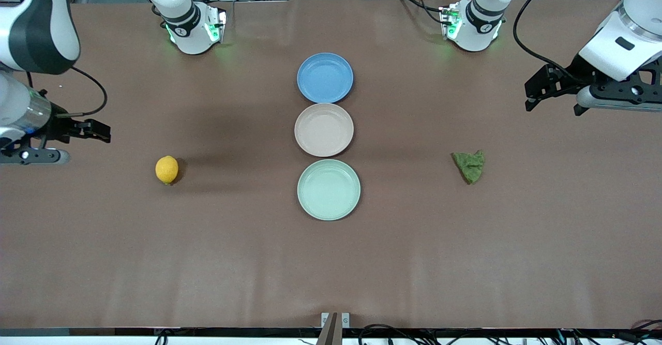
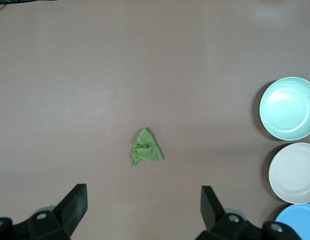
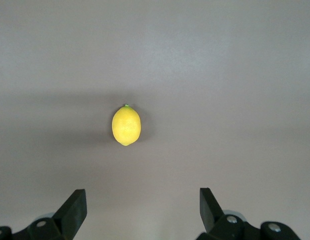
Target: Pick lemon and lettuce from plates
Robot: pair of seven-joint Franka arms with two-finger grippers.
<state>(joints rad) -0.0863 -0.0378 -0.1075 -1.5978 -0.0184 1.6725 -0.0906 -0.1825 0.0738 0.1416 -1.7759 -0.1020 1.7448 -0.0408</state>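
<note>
The yellow lemon [image 1: 166, 169] [image 3: 126, 125] lies on the bare table toward the right arm's end, not on a plate. The green wrinkly lettuce [image 1: 469, 165] [image 2: 146, 147] lies on the bare table toward the left arm's end. The beige-pink plate [image 1: 324, 130] [image 2: 294, 173] and the mint green plate [image 1: 329, 189] [image 2: 288, 108] sit mid-table, both with nothing in them. My right gripper [image 1: 102, 132] [image 3: 141, 196] hangs open over bare table, apart from the lemon. My left gripper [image 1: 532, 94] [image 2: 143, 193] hangs open over bare table, apart from the lettuce.
A blue plate [image 1: 325, 77] [image 2: 297, 220] stands in line with the other two, farthest from the front camera. The arm bases [image 1: 192, 29] [image 1: 470, 27] stand at the table's back edge. Brown tabletop stretches wide around the lemon and the lettuce.
</note>
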